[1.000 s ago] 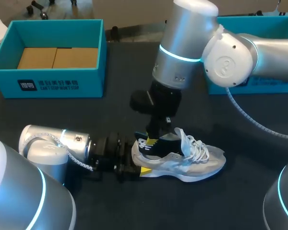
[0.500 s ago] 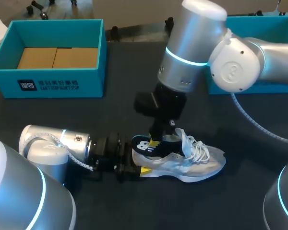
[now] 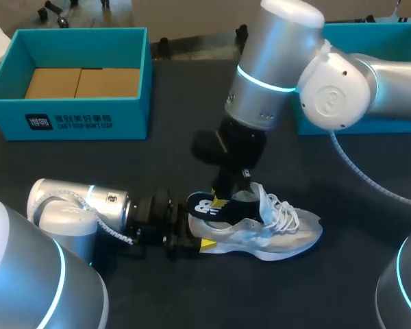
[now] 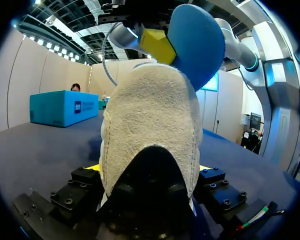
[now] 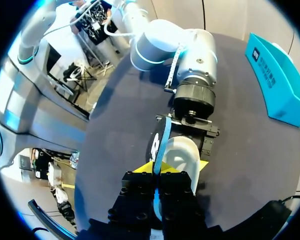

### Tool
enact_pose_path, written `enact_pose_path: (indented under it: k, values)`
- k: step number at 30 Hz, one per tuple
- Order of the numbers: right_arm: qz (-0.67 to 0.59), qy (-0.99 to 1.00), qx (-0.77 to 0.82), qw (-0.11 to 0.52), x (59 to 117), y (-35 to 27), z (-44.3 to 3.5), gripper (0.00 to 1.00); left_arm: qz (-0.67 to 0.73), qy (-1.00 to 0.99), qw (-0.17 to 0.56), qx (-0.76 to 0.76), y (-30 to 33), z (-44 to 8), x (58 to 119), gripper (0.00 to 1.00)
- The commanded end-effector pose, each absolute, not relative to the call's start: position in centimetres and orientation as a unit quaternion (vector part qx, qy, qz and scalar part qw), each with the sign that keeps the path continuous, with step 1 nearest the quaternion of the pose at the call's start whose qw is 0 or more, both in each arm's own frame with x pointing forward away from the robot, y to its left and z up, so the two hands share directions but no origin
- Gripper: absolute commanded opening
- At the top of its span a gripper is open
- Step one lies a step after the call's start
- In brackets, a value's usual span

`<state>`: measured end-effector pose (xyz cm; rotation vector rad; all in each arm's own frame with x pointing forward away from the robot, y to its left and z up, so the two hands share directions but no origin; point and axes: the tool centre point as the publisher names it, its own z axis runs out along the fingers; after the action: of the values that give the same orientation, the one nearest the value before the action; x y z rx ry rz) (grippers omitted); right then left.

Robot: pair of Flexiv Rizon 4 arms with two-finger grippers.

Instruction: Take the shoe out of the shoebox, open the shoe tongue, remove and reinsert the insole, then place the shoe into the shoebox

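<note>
A grey-white sneaker point(image 3: 274, 232) lies on its sole on the dark table, toe to the right. My left gripper point(image 3: 194, 240) lies low at its heel, a yellow-tipped finger pressed to each side; the left wrist view shows the suede heel point(image 4: 150, 125) filling the gap. My right gripper point(image 3: 222, 200) comes down from above the shoe's opening and is shut on the blue insole point(image 3: 204, 208), whose heel end sticks up and back out of the shoe. The right wrist view shows that insole point(image 5: 160, 142) edge-on between the shut fingertips point(image 5: 157, 170). The open teal shoebox point(image 3: 75, 113) stands at the back left.
A second teal box point(image 3: 390, 123) sits at the back right, partly behind my right arm. Bare dark tabletop lies in front of the shoe and between it and the shoebox.
My right arm has shifted slightly right, the insole's heel end still sticking about as far out of the shoe. The left arm and shoe have stayed put.
</note>
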<state>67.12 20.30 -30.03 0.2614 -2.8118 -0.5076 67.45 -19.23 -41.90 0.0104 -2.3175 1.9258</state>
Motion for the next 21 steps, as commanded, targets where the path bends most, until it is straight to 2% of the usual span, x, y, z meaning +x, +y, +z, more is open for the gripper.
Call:
enact_pose_path:
  k: [1, 17, 18, 21]
  values:
    - [-0.171, -0.969, 0.093, 0.150, 68.1, 21.1, -30.7, 0.00, 0.637, -0.768, 0.065, 0.003, -19.3, -42.0, 67.5, 0.00]
    - [-0.183, -0.964, 0.091, 0.170, 68.7, 20.9, -31.9, 0.00, 0.637, -0.768, 0.065, 0.003, -19.3, -42.0, 67.5, 0.00]
    - [-0.183, -0.964, 0.090, 0.171, 68.7, 20.8, -31.8, 0.03, 0.637, -0.768, 0.065, 0.003, -19.3, -42.0, 67.5, 0.00]
    - [-0.180, -0.965, 0.085, 0.174, 68.6, 20.6, -31.5, 0.32, 0.637, -0.768, 0.065, 0.003, -19.3, -42.0, 67.5, 0.00]
